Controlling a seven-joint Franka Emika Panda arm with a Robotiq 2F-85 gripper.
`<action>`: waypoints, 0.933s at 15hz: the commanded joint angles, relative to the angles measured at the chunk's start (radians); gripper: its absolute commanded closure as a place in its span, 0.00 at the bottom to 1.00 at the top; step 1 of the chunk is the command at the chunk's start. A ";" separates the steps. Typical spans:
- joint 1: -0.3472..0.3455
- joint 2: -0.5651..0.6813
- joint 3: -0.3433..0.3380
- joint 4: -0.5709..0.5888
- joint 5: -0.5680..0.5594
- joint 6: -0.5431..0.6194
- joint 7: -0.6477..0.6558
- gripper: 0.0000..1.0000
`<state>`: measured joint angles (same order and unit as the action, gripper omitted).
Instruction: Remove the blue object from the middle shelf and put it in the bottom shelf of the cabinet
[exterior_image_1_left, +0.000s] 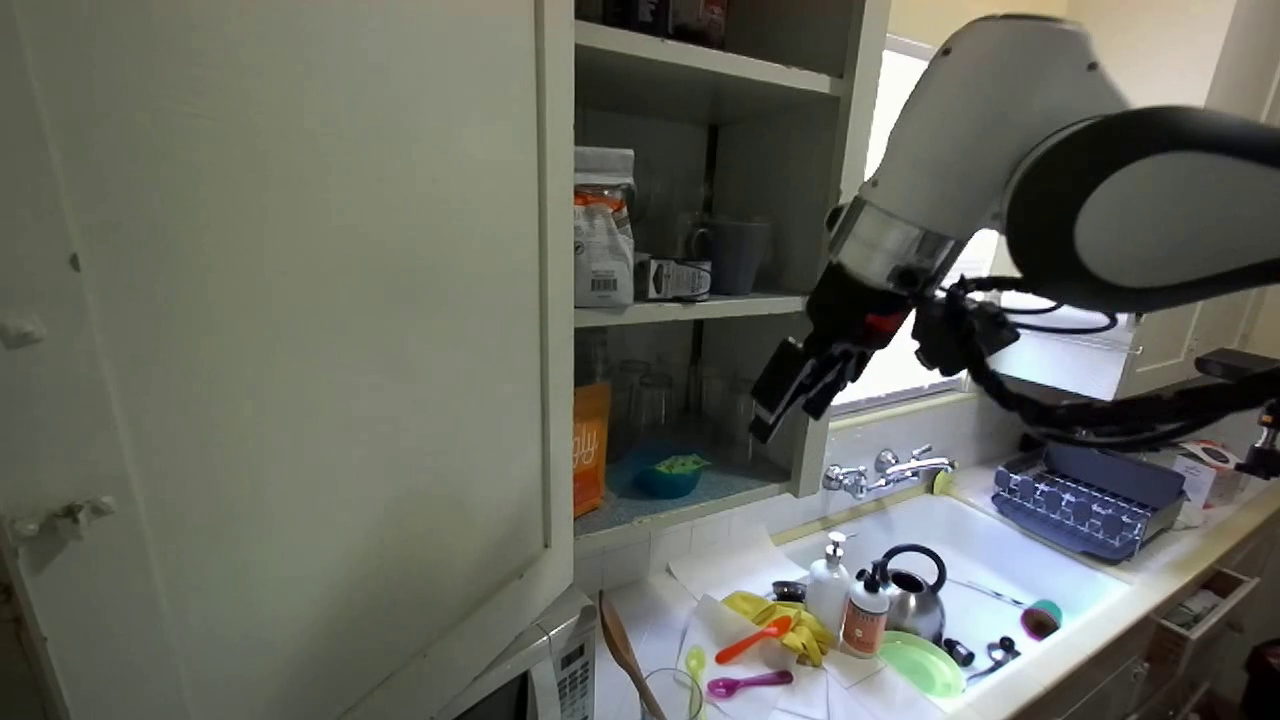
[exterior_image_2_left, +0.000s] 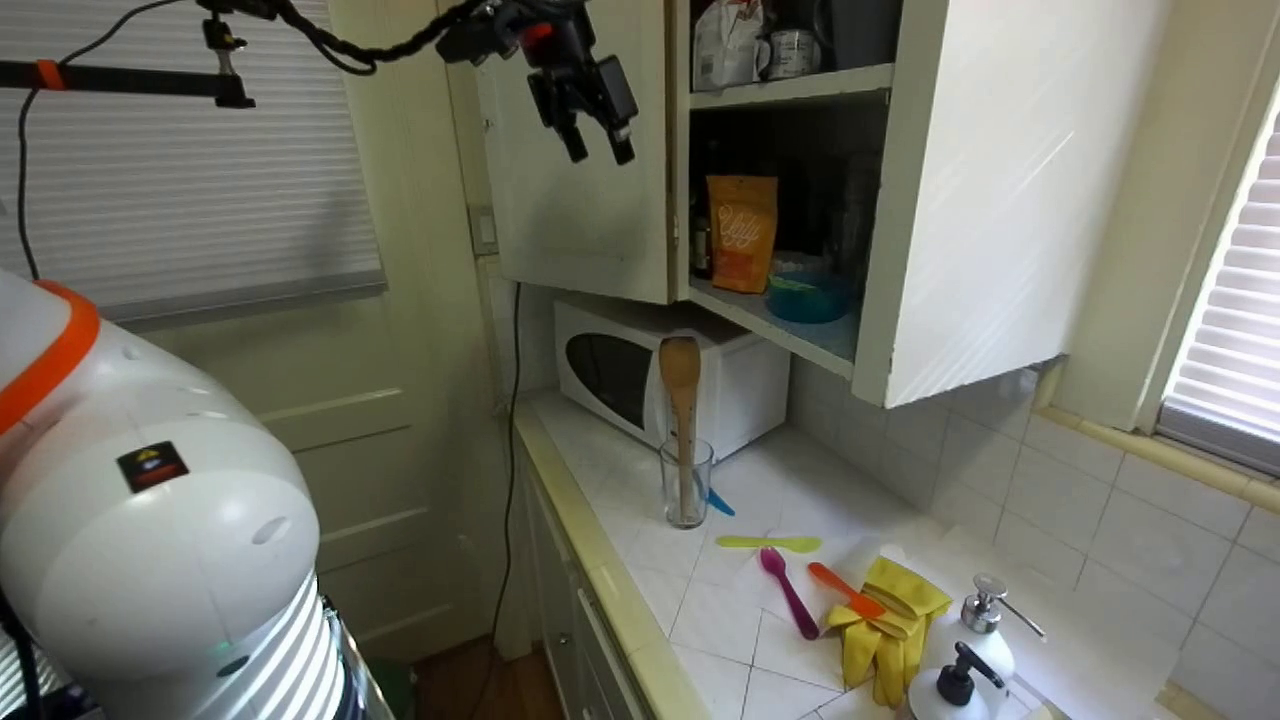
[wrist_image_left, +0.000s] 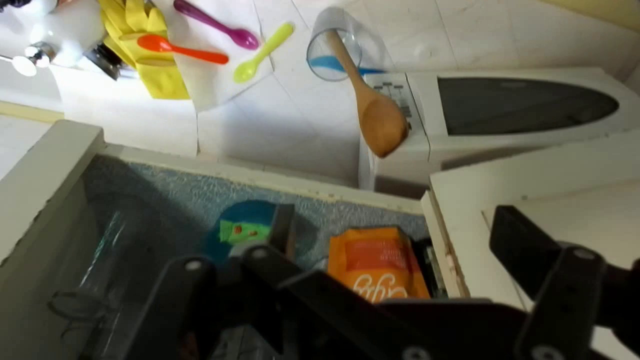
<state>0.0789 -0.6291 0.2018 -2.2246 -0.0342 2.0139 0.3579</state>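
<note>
Covering the worktop (exterior_image_2_left: 628, 500): white tiles, with yellowish trim on the front edge and a tiled wall (exterior_image_2_left: 1060, 500) rising from the back edge.
Cabinet (exterior_image_2_left: 1000, 250): hung over the back edge, its door (exterior_image_2_left: 570, 230) standing open above the corner with the microwave (exterior_image_2_left: 745, 390).
Opposite end: white sink (exterior_image_1_left: 960, 530), pump bottles (exterior_image_1_left: 828, 590) beside it.
Between: wooden spoon (exterior_image_2_left: 682, 375) in a glass (exterior_image_2_left: 702, 490), green utensil (exterior_image_2_left: 768, 544), purple utensil (exterior_image_2_left: 790, 595), orange utensil (exterior_image_2_left: 845, 590) on yellow gloves (exterior_image_2_left: 890, 650).
Middle shelf (exterior_image_1_left: 650, 313): white bag (exterior_image_1_left: 604, 250), grey mug (exterior_image_1_left: 740, 262).
Blue bowl (exterior_image_1_left: 665, 484): on the bottom shelf (exterior_image_1_left: 735, 482), green packet (wrist_image_left: 242, 232) inside; orange pouch (exterior_image_2_left: 742, 235) just beside it, drinking glasses (exterior_image_1_left: 655, 400) near.
Gripper (exterior_image_2_left: 600, 152): above the worktop, before the cabinet opening, apart from the bowl, jaws spread wide; in the wrist view a finger (wrist_image_left: 283, 230) covers part of the bowl.
</note>
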 joint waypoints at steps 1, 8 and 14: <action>-0.054 -0.072 0.000 0.051 0.007 0.030 0.077 0.00; -0.059 -0.059 0.009 0.066 0.007 0.018 0.046 0.00; -0.135 -0.020 0.027 0.134 -0.022 0.151 0.143 0.00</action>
<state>-0.0015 -0.6781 0.2083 -2.1456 -0.0389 2.1011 0.4343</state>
